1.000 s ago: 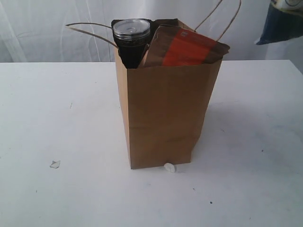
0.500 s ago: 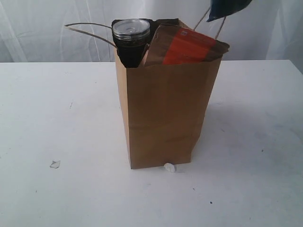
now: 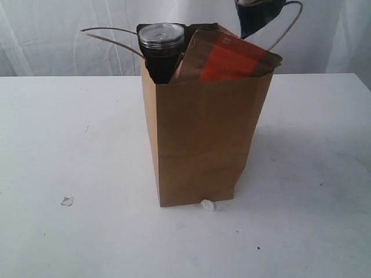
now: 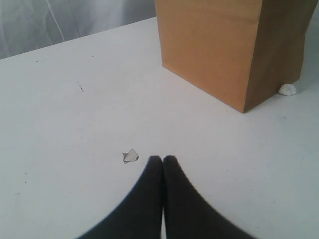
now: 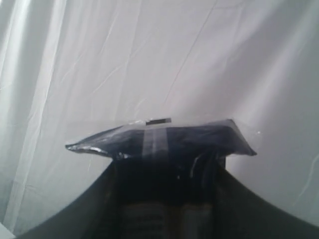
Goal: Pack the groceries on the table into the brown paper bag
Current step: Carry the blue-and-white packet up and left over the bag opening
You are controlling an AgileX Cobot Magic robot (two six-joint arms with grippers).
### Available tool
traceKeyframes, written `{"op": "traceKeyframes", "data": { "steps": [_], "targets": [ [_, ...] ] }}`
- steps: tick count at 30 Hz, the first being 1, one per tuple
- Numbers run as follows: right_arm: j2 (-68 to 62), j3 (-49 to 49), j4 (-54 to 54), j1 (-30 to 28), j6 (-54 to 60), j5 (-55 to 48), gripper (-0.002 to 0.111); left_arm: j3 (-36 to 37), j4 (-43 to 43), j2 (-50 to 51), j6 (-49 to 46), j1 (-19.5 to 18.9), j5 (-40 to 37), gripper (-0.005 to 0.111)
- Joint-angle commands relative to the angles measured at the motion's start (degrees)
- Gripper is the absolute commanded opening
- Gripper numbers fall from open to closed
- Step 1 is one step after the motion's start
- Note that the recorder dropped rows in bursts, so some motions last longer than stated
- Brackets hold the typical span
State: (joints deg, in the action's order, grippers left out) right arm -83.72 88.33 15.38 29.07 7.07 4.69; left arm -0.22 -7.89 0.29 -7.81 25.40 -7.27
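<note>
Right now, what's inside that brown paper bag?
The brown paper bag has a dark silver-lidded can and a brown pouch with orange label poking out on top. Anything deeper is hidden by its walls. A navy packet hangs above, outside.

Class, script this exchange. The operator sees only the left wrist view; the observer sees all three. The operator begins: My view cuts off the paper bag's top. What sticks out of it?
Observer: A dark silver-lidded can and a brown pouch with orange label poke above the brown paper bag rim.
Operator: Is the right gripper carrying anything?
Observer: Yes, the right gripper is clamped on a navy packet.
Operator: Where is that packet?
Observer: In the exterior view it hangs above the bag's right side, beside a string handle.
</note>
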Motion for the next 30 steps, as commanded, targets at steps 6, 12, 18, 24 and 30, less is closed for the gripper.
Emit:
{"op": "traceKeyframes", "data": {
  "steps": [6,12,18,24,30],
  "targets": [
    [-0.83,1.26,2.54,1.99,0.26,8.97,0.0,0.22,-0.24,-0.29,0.16,-0.08,-0.26,0.0],
    [-2.25,1.26,2.54,4.27,0.26,10.11,0.0,0.22,-0.24,-0.29,0.16,-0.08,-0.26,0.0],
    [-4.97,1.26,2.54,5.21,0.14,10.32,0.0,0.22,-0.24,-0.29,0.16,-0.08,-0.26,0.0],
    [-7.72,1.26,2.54,5.21,-2.48,10.43,0.0,0.22,-0.24,-0.29,0.16,-0.08,-0.26,0.0],
    [-9.04,1.26,2.54,5.21,-5.08,8.49,0.0,0.22,-0.24,-0.29,0.16,-0.08,-0.26,0.0]
  ]
}}
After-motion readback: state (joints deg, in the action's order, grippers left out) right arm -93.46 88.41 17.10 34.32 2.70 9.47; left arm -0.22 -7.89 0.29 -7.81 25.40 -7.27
